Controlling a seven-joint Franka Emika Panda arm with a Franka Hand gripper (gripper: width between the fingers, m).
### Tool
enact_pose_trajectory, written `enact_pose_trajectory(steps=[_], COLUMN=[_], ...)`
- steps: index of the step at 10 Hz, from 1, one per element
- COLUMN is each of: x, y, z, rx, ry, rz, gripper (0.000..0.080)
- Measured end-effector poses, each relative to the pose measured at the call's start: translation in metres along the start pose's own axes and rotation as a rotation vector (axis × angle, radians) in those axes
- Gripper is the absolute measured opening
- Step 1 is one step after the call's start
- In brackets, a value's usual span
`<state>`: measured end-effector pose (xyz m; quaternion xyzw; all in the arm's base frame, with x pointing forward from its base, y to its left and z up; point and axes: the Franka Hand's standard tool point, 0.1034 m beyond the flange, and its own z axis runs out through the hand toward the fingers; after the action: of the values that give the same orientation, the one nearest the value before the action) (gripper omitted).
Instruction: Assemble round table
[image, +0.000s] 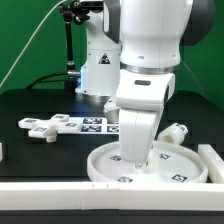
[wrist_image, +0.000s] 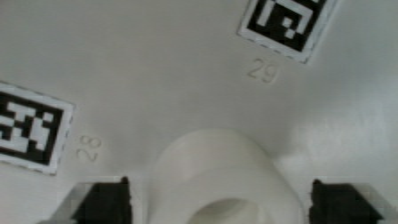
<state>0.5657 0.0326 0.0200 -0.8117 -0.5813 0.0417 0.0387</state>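
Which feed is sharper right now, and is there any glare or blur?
Exterior view: evenly lit and sharp, no harsh glare on the round disc. Wrist view: very close and soft, tags fuzzy at the edges, fingers just dark blurs.

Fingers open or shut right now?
Shut. Wrist view shows the fingers closed, one each side of a white nub on the disc, gripping it.

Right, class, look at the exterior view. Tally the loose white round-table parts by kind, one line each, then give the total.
Round disc: 1
Short cylinder leg: 1
Cross-shaped base piece: 1
Total: 3
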Motion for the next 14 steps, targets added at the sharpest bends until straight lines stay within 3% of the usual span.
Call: enact_pose_trajectory(steps=[1, 2, 4, 6, 8, 12, 14], x=[-0.001, -0.003, -0.002, -0.008, -0.009, -0.009, -0.012], y=[-0.001, -0.004, -0.009, -0.008, -0.015, -0.015, -0.018], z=[-0.002, -0.013, -0.040, -0.066, -0.068, -0.066, -0.064], rx=[0.002, -0.001, -0.014, -0.044, -0.045, -0.043, -0.051], ry=[-0.002, -0.005, -0.008, 0.000, 0.000, 0.000, 0.014], rz=[0.001, 0.005, 0.055, 0.165, 0.212, 0.227, 0.457], gripper=[0.0609, 0.0637, 0.0646, 0.0649, 0.0649, 0.0649, 0.0649])
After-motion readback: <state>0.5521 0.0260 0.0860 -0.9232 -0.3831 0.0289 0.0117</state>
